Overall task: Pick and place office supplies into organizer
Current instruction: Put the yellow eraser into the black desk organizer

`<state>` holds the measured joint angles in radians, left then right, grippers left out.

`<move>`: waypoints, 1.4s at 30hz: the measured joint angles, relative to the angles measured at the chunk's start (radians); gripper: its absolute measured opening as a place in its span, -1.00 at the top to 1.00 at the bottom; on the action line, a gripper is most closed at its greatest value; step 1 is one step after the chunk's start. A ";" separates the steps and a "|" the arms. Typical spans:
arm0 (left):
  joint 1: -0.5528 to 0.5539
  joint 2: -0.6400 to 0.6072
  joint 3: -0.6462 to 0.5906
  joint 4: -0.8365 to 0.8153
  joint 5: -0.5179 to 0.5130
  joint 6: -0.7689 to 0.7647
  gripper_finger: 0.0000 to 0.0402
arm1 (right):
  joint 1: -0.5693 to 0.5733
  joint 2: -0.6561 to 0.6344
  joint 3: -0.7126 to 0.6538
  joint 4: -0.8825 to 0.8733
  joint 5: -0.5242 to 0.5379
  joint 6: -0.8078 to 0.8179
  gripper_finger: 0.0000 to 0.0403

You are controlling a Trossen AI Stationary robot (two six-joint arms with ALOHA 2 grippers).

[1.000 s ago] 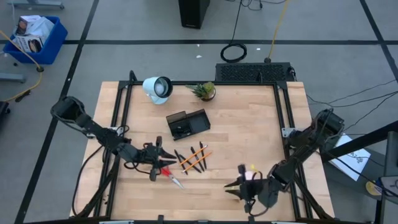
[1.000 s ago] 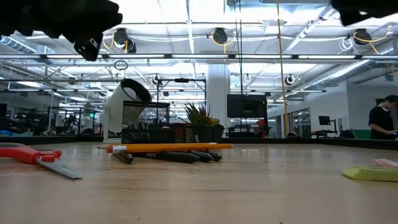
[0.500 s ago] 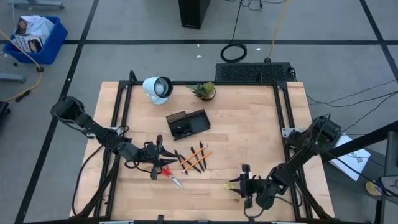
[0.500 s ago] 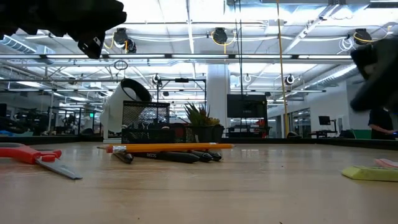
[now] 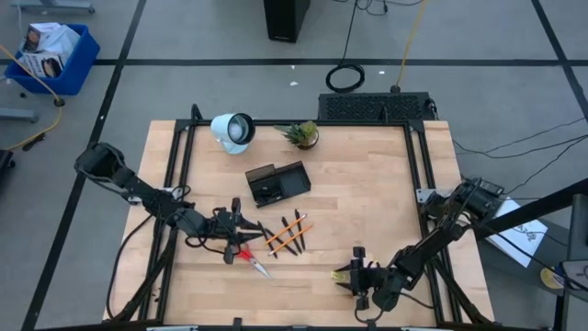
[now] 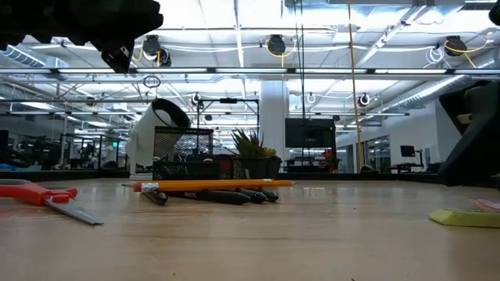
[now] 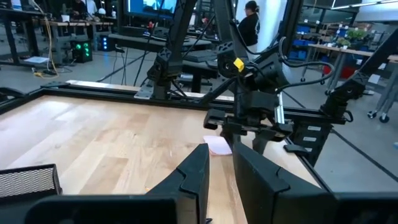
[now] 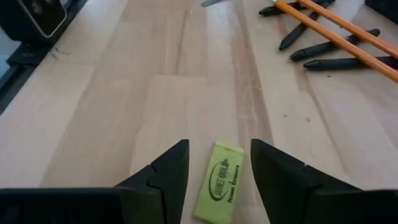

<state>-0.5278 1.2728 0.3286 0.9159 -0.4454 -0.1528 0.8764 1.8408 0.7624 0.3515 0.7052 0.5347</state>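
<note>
Right gripper (image 8: 213, 163), jaws spread, straddles the yellow-green eraser (image 8: 220, 181) at the table's 5 o'clock: pre-grasp step, next needs lowering and closing; left gripper (image 5: 230, 241), nearly closed, waits over scissors (image 5: 253, 261).

A white round lamp (image 5: 232, 130) lies near the far edge of the wooden table (image 5: 367, 198), with a small potted plant (image 5: 302, 135) just beside it. Behind the table sits a black box with cables (image 5: 375, 107), and a coiled cable (image 5: 345, 78) lies on the floor. A blue bin (image 5: 50, 55) (holding a bag) stands well apart, and a person (image 6: 480, 153) is in the background.
</note>
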 joint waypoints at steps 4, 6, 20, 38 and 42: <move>-0.004 0.000 0.000 -0.003 0.000 -0.003 0.62 | -0.009 0.000 0.001 -0.040 -0.004 0.030 0.19; -0.006 0.000 0.000 -0.006 0.000 -0.003 0.62 | -0.012 0.000 0.001 -0.066 -0.029 0.065 0.19; -0.005 0.000 0.000 -0.006 0.001 -0.001 0.62 | -0.011 0.037 0.003 -0.101 -0.074 0.146 0.22; -0.005 0.000 0.000 -0.007 0.001 -0.001 0.62 | -0.019 0.050 0.003 -0.057 -0.059 0.062 0.74; -0.005 0.000 0.000 -0.007 0.002 -0.001 0.62 | -0.019 0.052 0.001 0.000 -0.045 -0.004 0.70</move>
<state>-0.5331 1.2728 0.3286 0.9089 -0.4438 -0.1541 0.8575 1.8933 0.7635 0.3514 0.6597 0.5309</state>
